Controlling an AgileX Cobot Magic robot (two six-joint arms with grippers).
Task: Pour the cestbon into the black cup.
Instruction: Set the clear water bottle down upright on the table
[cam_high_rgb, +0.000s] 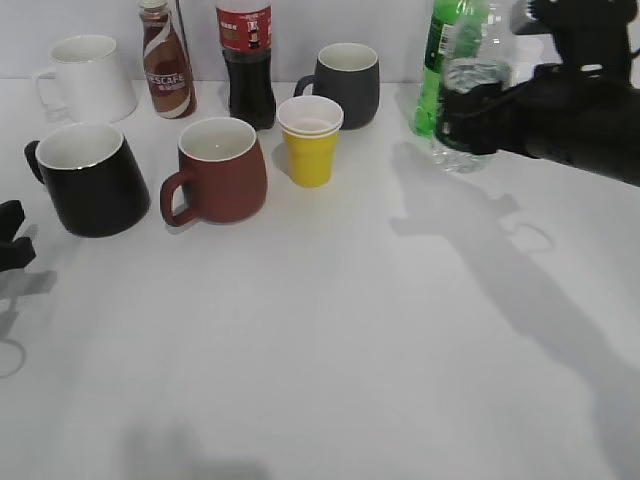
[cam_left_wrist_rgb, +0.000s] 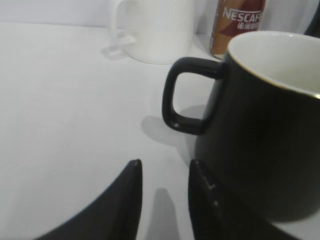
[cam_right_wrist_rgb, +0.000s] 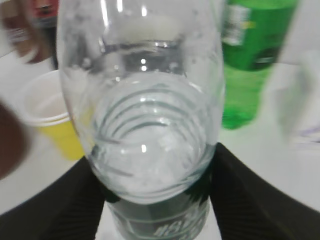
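Clear ribbed plastic water bottle (cam_high_rgb: 466, 95) clamped upright in the right gripper (cam_high_rgb: 480, 115) at far right. Glossy black tapered mug (cam_high_rgb: 90, 178) well apart at far left, just beside the empty, narrowly parted left gripper (cam_left_wrist_rgb: 162, 200).

Bright, even light floods the white counter (cam_high_rgb: 330, 340), nearly washing it out. My arm's shadow trails softly toward 5 o'clock, so the light probably comes from 11 o'clock. In my right wrist view the cestbon (cam_right_wrist_rgb: 145, 125) shows sharp glints, while everything behind blurs. The black cup (cam_left_wrist_rgb: 260, 130) looms close and slightly soft.
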